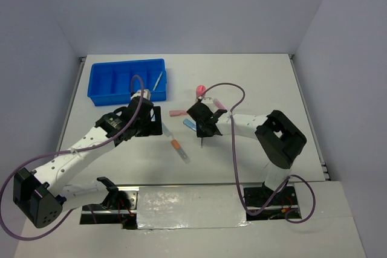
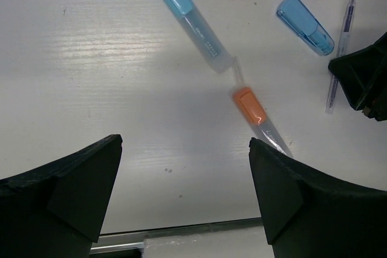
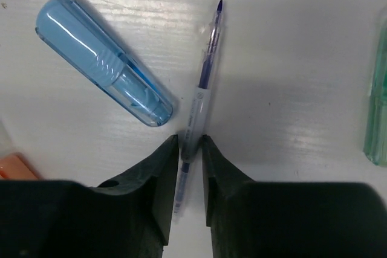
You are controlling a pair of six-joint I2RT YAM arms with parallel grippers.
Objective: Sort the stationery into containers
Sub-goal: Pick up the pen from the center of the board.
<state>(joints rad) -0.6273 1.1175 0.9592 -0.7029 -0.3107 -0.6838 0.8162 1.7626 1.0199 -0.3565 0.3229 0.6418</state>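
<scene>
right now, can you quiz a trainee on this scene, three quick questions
1. True or false: the left claw holds a marker.
2. What do the right claw jaws straddle? A ruler, B pen, C eraser.
3. Which claw is nearer the tray?

Key: 1 false, it is open and empty. 2 B. 3 left.
</scene>
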